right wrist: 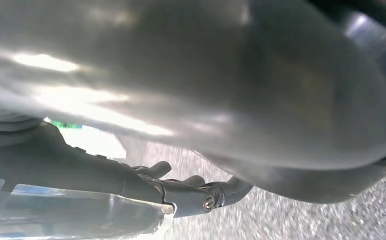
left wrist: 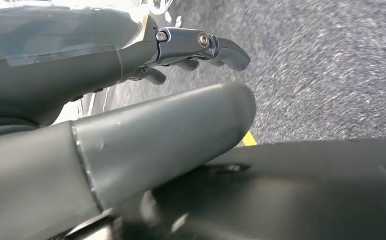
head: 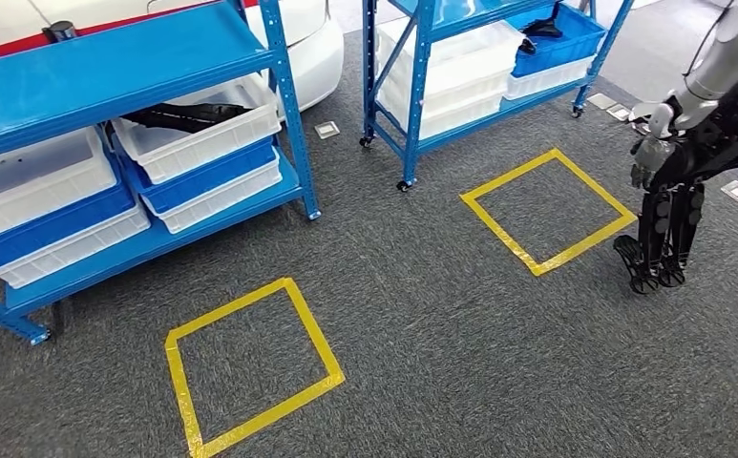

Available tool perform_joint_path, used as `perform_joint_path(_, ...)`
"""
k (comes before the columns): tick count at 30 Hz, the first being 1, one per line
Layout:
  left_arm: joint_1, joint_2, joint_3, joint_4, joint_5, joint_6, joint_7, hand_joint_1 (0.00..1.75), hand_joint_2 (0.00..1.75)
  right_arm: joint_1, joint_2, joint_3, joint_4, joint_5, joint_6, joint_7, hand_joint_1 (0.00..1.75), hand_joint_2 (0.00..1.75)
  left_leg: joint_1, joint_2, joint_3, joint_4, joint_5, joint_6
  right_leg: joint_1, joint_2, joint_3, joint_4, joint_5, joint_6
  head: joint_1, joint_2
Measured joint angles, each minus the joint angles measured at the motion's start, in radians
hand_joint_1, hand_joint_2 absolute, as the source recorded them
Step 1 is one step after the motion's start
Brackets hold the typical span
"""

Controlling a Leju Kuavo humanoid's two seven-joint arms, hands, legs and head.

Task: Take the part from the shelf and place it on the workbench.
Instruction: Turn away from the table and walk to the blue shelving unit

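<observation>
With each robot hand hanging empty, left robot hand [left wrist: 200,47] and right robot hand [right wrist: 195,192] loosely spread, you're well apart from the dark part [head: 188,116] in the white bin [head: 202,143] on the blue shelf [head: 107,57], so a misjudged walk-up could bump the frame.

The head view looks forward and down from high up, taking in the grey carpet [head: 422,286], two blue shelves [head: 107,67] far left and centre, and yellow tape squares [head: 250,372]. Each wrist view sits close behind its own hand, left hand [left wrist: 131,125] and right hand [right wrist: 195,195], facing the same carpet.
</observation>
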Motion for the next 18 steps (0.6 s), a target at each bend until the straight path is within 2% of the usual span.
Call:
perform_joint_path(1,0.0,0.0,0.001,0.0,0.002,0.002,0.003,0.0,0.0,0.0,-0.001,0.004,0.0,0.004,0.003,-0.001,0.0,0.0,0.001,0.003,-0.005,0.007,0.01,-0.001,0.001,-0.013,0.0,0.0,-0.003,-0.001,0.0,0.0)
perform_joint_path(2,0.0,0.0,0.002,0.0,0.004,0.004,0.005,0.0,0.0,0.0,-0.002,0.008,0.0,0.007,0.005,-0.002,0.0,0.0,0.002,0.009,0.01,-0.024,0.037,-0.002,0.001,-0.024,0.003,0.0,-0.007,-0.001,-0.001,0.0)
perform_joint_path(3,0.0,0.0,0.004,0.0,0.008,0.004,0.007,0.0,0.0,0.0,-0.003,0.011,0.0,0.008,0.006,-0.003,0.0,0.0,0.004,0.021,0.043,-0.086,0.072,-0.001,0.001,-0.034,0.007,0.0,-0.011,0.0,-0.001,0.0)
perform_joint_path(5,-0.001,-0.001,0.009,0.0,0.013,0.009,0.009,0.0,0.0,0.0,-0.004,0.015,0.0,0.012,0.008,-0.003,0.0,0.0,0.0,0.059,0.109,-0.206,0.113,0.006,0.007,-0.049,0.019,0.0,-0.022,0.009,-0.003,0.0)
perform_joint_path(6,-0.002,-0.002,0.012,-0.001,0.013,0.011,0.009,0.0,0.0,0.001,-0.005,0.017,0.0,0.014,0.009,-0.003,0.0,0.0,-0.003,0.069,0.126,-0.237,0.118,0.012,0.011,-0.056,0.022,0.001,-0.026,0.014,-0.001,0.0)
perform_joint_path(7,-0.003,-0.002,0.013,-0.001,0.013,0.013,0.008,0.0,0.0,0.0,-0.006,0.018,0.0,0.016,0.009,-0.003,0.0,0.0,-0.006,0.07,0.129,-0.247,0.115,0.018,0.014,-0.062,0.024,0.0,-0.029,0.019,0.001,0.0)
perform_joint_path(9,-0.003,-0.004,0.013,-0.003,0.013,0.012,-0.002,0.0,0.0,-0.002,-0.007,0.019,-0.001,0.019,0.011,-0.003,0.0,0.0,-0.006,0.047,0.127,-0.252,0.117,0.032,0.013,-0.075,0.032,-0.002,-0.034,0.027,0.004,0.0)
perform_joint_path(10,-0.003,-0.005,0.014,-0.003,0.015,0.009,-0.01,0.0,0.0,-0.003,-0.008,0.019,-0.001,0.021,0.011,-0.004,0.0,0.0,-0.004,0.037,0.129,-0.256,0.12,0.038,0.012,-0.068,0.033,0.007,-0.042,0.03,0.005,0.0)
perform_joint_path(11,-0.004,-0.006,0.016,-0.004,0.018,0.006,-0.018,0.0,0.0,-0.004,-0.008,0.02,-0.001,0.022,0.011,-0.005,0.0,0.0,-0.001,0.027,0.13,-0.259,0.123,0.044,0.011,-0.05,0.023,0.035,-0.059,0.031,0.008,0.0)
perform_joint_path(13,-0.006,-0.008,0.018,-0.006,0.023,0.005,-0.035,0.0,0.0,-0.004,-0.01,0.022,-0.002,0.025,0.012,-0.01,0.0,0.0,0.003,0.007,0.131,-0.263,0.126,0.052,0.009,-0.001,-0.034,0.153,-0.11,0.027,0.016,0.0)
perform_joint_path(15,-0.008,-0.009,0.019,-0.006,0.025,0.006,-0.049,0.0,0.0,-0.01,-0.011,0.025,-0.002,0.028,0.013,-0.014,0.0,0.0,0.003,-0.016,0.131,-0.262,0.125,0.054,0.009,0.02,-0.1,0.28,-0.149,0.027,0.019,0.0)
perform_joint_path(16,-0.009,-0.01,0.019,-0.007,0.026,0.006,-0.054,0.0,0.0,-0.014,-0.012,0.027,-0.002,0.032,0.013,-0.015,0.0,0.0,0.004,-0.03,0.133,-0.262,0.125,0.055,0.009,0.023,-0.114,0.301,-0.146,0.032,0.02,0.0)
perform_joint_path(17,-0.01,-0.011,0.019,-0.007,0.028,0.006,-0.058,0.0,0.0,-0.016,-0.012,0.029,-0.002,0.036,0.014,-0.015,0.0,0.0,0.004,-0.045,0.135,-0.262,0.125,0.054,0.008,0.027,-0.109,0.281,-0.126,0.04,0.02,0.0)
perform_joint_path(18,-0.011,-0.012,0.019,-0.007,0.029,0.008,-0.061,0.0,0.0,-0.016,-0.013,0.032,-0.002,0.04,0.014,-0.015,0.0,0.0,0.004,-0.061,0.137,-0.262,0.125,0.054,0.007,0.034,-0.088,0.224,-0.092,0.047,0.02,0.0)
